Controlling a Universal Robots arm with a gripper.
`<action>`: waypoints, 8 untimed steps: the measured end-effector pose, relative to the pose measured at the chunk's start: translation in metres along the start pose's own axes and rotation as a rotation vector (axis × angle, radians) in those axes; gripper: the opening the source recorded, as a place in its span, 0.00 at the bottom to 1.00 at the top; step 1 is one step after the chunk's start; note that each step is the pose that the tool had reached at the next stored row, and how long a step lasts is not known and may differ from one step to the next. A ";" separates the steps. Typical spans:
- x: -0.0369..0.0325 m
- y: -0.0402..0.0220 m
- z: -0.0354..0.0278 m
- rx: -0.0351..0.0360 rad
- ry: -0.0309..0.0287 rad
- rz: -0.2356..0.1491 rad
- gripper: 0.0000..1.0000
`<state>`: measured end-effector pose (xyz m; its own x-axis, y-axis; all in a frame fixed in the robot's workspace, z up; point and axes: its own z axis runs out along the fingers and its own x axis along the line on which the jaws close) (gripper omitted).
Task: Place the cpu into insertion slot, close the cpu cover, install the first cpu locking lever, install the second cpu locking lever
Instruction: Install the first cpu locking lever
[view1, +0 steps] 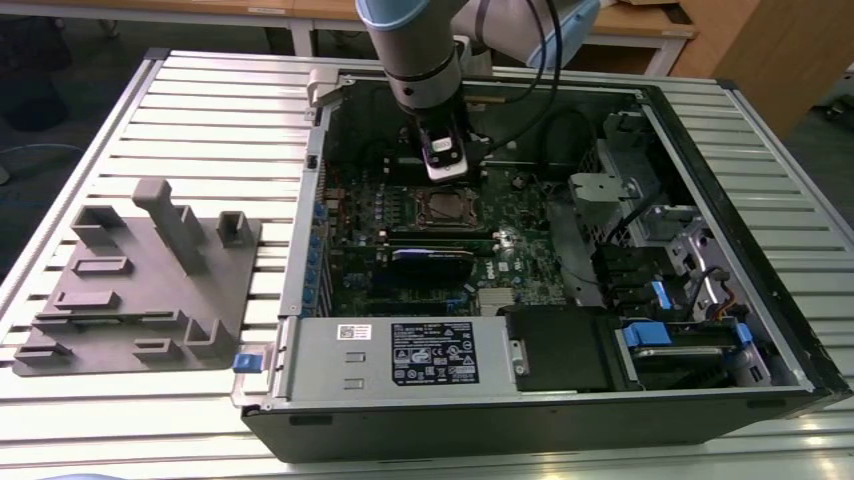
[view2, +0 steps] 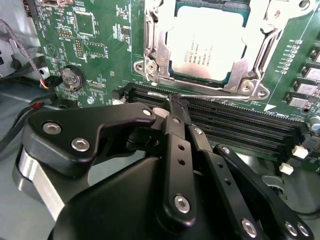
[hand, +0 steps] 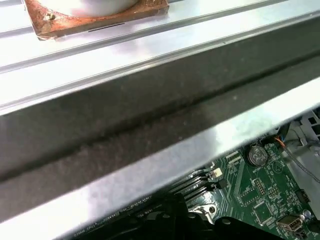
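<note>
Silver-topped, the cpu (view2: 207, 42) is already sitting in the insertion slot (view2: 156, 50) with the cpu cover (view2: 265, 22) framing it, just beyond your gripper (view2: 176, 107), whose fingers are pressing together on nothing, seemingly to work a thin locking lever (view2: 210, 97).

We seem to be in a lab or workshop: an open computer case (view1: 561, 300) lies on a ribbed aluminium table (view1: 200, 120), a grey parts fixture (view1: 140, 290) beside it, wooden desks (view1: 641, 30) behind.
</note>
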<state>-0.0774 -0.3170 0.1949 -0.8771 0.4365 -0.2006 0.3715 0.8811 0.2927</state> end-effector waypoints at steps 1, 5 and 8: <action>0.0000 0.0000 0.0000 0.0000 0.0000 0.000 0.11; 0.0003 -0.0005 0.0014 -0.0006 0.0030 -0.013 0.11; 0.0005 -0.0008 0.0024 0.0013 0.0065 -0.033 0.11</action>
<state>-0.0775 -0.3170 0.1923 -0.8909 0.4057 -0.2041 0.3425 0.8953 0.2848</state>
